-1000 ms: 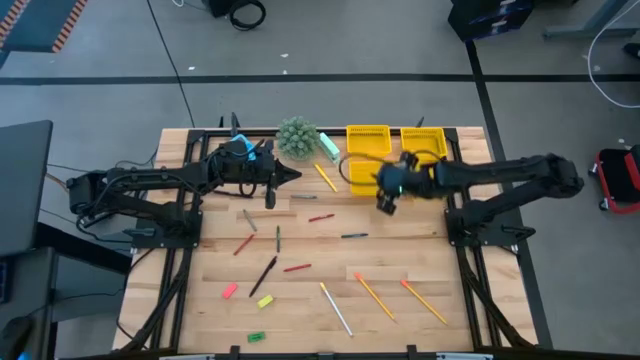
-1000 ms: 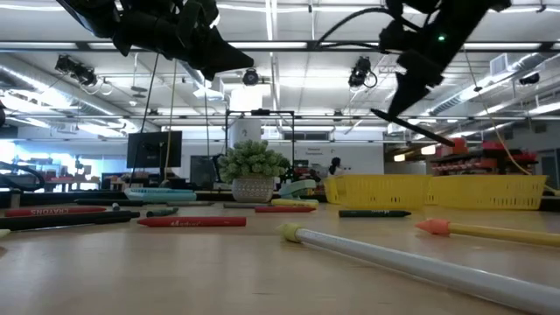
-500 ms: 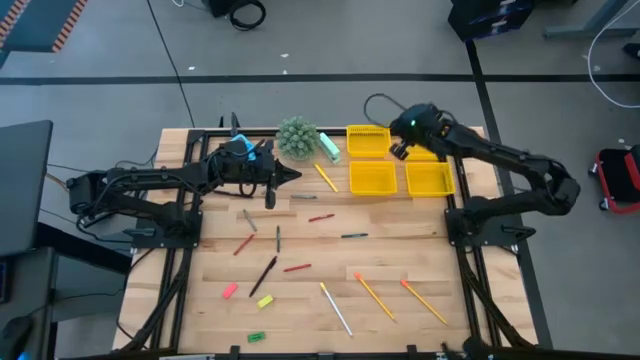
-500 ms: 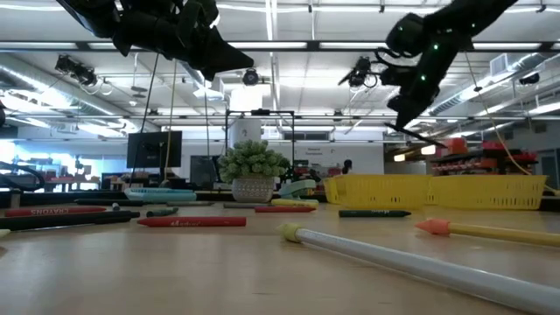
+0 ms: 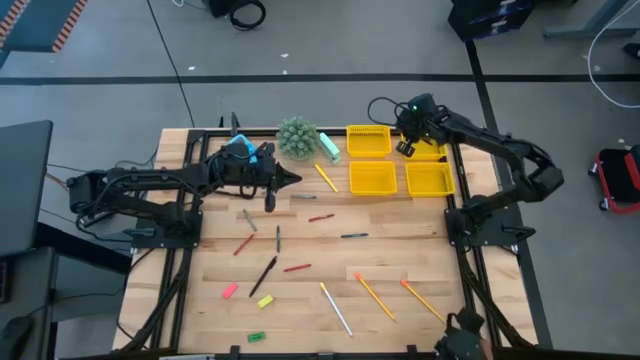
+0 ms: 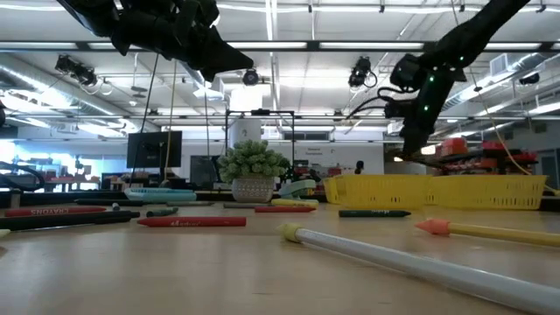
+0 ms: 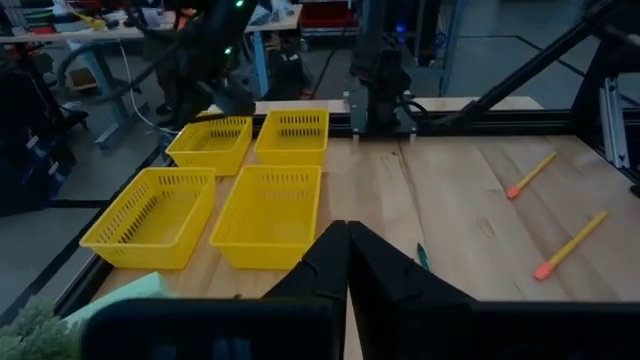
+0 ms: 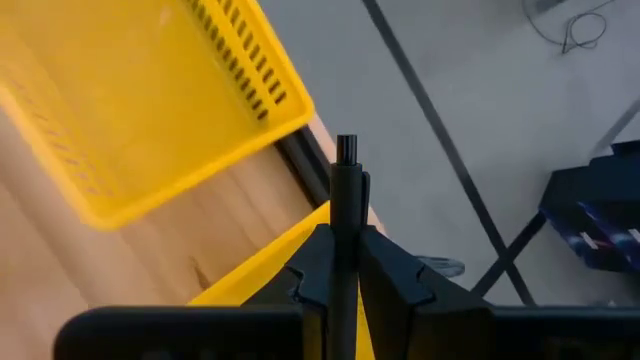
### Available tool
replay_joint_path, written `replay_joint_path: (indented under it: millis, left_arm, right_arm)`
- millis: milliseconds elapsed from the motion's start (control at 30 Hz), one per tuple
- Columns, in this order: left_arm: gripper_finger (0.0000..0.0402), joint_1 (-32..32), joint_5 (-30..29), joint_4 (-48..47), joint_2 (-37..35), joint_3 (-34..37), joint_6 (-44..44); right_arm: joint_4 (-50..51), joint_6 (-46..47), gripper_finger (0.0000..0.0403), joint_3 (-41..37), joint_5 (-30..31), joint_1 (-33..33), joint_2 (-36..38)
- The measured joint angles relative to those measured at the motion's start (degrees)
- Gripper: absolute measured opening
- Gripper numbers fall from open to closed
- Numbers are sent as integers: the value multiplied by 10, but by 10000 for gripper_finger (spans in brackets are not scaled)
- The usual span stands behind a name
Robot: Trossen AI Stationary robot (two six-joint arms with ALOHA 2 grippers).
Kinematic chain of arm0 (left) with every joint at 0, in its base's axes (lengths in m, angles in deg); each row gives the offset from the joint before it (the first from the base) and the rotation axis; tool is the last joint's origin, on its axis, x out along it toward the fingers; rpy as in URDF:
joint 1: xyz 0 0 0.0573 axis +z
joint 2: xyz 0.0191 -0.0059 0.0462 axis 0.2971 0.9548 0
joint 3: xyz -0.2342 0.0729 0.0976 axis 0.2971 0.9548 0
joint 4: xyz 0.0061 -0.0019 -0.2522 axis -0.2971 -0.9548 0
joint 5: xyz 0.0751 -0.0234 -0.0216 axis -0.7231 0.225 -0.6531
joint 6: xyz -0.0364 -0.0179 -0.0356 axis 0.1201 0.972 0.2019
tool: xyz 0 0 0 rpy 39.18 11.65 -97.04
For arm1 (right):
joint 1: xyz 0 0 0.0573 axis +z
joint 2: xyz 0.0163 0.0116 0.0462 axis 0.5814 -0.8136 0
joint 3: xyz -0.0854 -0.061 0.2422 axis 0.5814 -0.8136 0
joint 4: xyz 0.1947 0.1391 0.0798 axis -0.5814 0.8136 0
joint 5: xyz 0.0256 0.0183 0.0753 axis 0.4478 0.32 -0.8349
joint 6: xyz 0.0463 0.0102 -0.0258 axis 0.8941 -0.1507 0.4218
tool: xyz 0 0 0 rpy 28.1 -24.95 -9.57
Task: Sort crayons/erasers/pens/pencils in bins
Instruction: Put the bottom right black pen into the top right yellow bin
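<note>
Four yellow bins [image 5: 372, 178] stand in a block at the far right of the table. My right gripper [image 5: 404, 150] hangs over the far right bin [image 5: 426, 141], near the table's far edge, shut on a dark pen [image 8: 345, 190]. My left gripper [image 5: 290, 178] hangs shut and empty above the far left-centre of the table, as its wrist view [image 7: 347, 245] shows. Red crayons [image 5: 320, 217], dark pens [image 5: 268, 272], long pencils [image 5: 373, 296] and small erasers [image 5: 229, 290] lie flat on the wood. My right gripper pinches the pen's shaft [image 8: 345, 235] between its two fingers [image 8: 385, 270]. The pen lies along the fingers, and its free end [image 8: 346, 148] sticks out past the fingertips. The fingers slant down toward the far edge. The pen is lifted clear, above the bins.
A potted plant [image 5: 297, 137] and a pale green object [image 5: 329, 148] stand at the far edge, left of the bins. A yellow pencil [image 5: 326, 177] lies between my left gripper and the bins. Black frame rails [image 5: 470, 250] run along the table's sides.
My right gripper has swung with the pen from over the near left bin toward the table's far edge and right, and now hangs over the far right bin. It has tipped further down; the pen hangs steeper. My left gripper has kept still.
</note>
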Motion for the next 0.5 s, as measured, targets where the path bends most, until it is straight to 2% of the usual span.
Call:
replay_joint_path:
  millis: [267, 500]
  left_arm:
    - [24, -18, 0, -30, 0, 0, 4]
    - [14, -29, -5, -59, 0, 0, 23]
  right_arm:
    - [-1, 35, 45, 0, 1, -25, -30]
    - [7, 65, 45, 0, 6, -46, -30]
